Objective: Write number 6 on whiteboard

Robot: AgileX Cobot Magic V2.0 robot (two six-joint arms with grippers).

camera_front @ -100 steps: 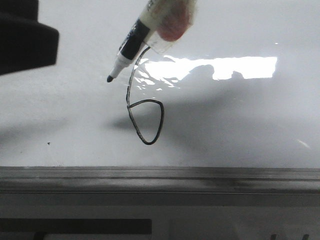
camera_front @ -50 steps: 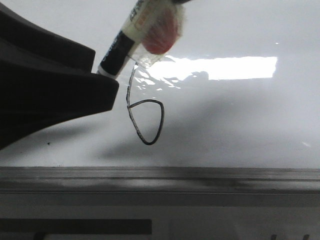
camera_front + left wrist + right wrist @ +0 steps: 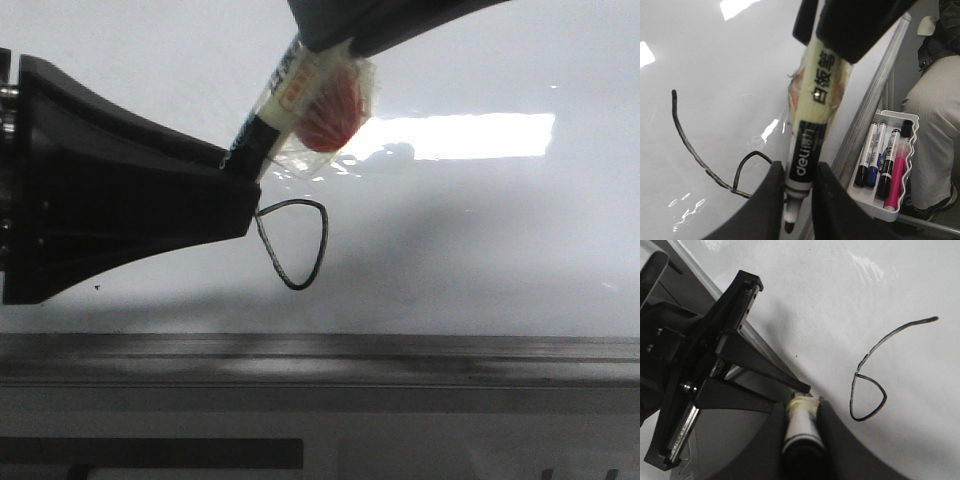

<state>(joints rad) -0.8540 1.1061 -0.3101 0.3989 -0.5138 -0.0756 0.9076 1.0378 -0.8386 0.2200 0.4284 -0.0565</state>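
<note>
Number 6 (image 3: 291,245) was done on whiteboard (image 3: 480,250); our left gripper (image 3: 799,200) had just moved in, fingers straddling the marker (image 3: 812,130) our right gripper (image 3: 802,425) clenched — handoff likely.

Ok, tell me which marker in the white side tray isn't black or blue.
The pink marker, at the tray's outer end, farthest from the whiteboard. The other three beside it have white bodies with black or blue caps.

The left hand (image 3: 235,185) reaches in level with its two fingers (image 3: 765,205) set either side of the marker (image 3: 812,130), which the right hand (image 3: 802,427) grips from above.
</note>
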